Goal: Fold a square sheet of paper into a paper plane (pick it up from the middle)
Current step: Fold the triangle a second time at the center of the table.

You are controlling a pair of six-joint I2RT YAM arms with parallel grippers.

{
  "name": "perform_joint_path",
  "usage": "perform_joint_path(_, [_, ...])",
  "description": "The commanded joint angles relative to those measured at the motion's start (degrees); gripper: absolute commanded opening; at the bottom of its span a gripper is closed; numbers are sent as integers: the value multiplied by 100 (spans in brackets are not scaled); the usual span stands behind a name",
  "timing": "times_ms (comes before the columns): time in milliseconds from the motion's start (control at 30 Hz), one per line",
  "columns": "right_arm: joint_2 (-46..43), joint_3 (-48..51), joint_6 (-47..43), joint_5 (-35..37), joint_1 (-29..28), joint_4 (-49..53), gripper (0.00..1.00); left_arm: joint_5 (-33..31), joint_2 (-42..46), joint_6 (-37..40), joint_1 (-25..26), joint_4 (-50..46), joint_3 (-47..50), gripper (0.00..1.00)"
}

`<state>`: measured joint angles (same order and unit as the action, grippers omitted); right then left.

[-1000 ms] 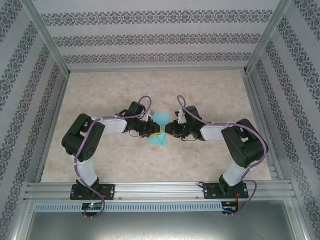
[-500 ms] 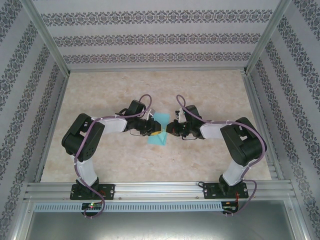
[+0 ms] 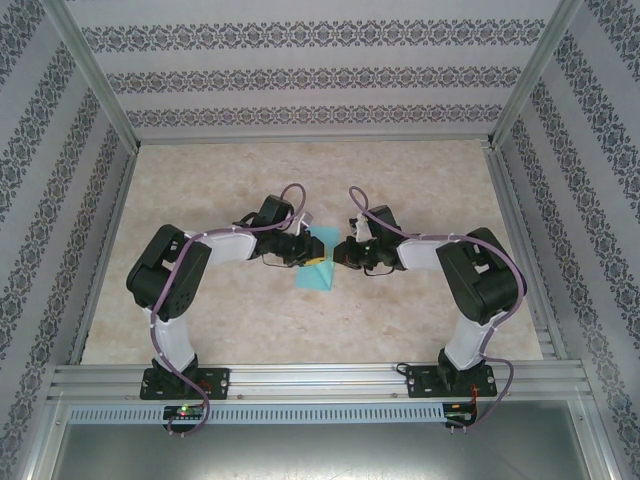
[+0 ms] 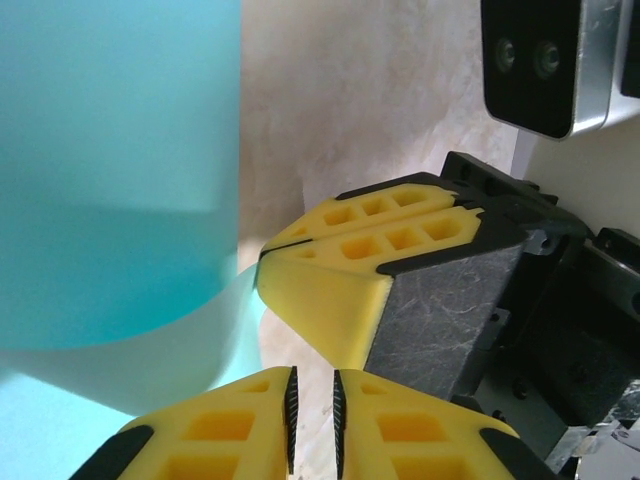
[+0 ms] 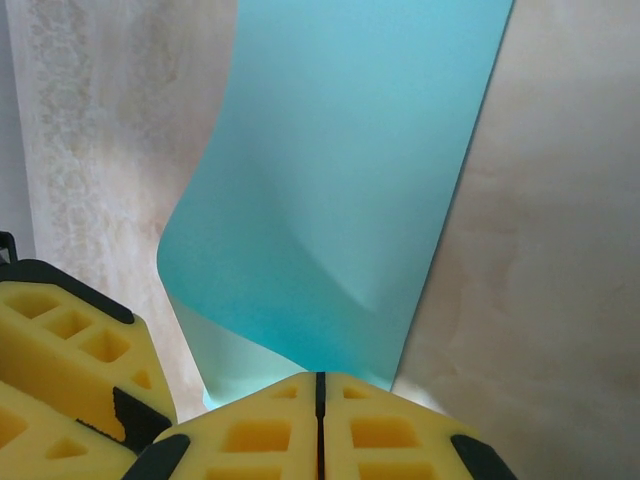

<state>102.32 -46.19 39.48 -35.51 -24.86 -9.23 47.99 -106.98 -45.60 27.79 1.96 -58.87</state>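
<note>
Sheet (image 5: 340, 180): thin turquoise paper, matt, smooth. Gripper fingers (image 5: 260, 435): matt yellow plastic, pocketed. Table (image 3: 420, 330): smooth marbled beige top. Frame (image 3: 320, 378): brushed aluminium. Arm housings (image 3: 165, 275): black plastic, slight sheen.

Robot test cell, lab-type, not a home. Silver aluminium extrusion posts (image 3: 100, 75) box in a beige marbled tabletop (image 3: 400, 170). The wall panels (image 3: 300, 78) are papered in grey-and-white damask stripes. A black-and-white jointed left arm (image 3: 170, 285) and its matching right arm (image 3: 478, 290) are bolted to a slotted aluminium rail (image 3: 320, 378) at the near edge, with purple cables (image 3: 290, 195) looped along them.
</note>
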Motion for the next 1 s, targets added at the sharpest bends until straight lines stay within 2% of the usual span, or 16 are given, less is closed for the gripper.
perform_joint_path(0, [136,-174,-248,-112,43,167,9,30,-146,121,64,-146,-178,20])
perform_joint_path(967, [350,-390,-297,53,52,394,9,-18,-450,172,121,-290,-246,19])
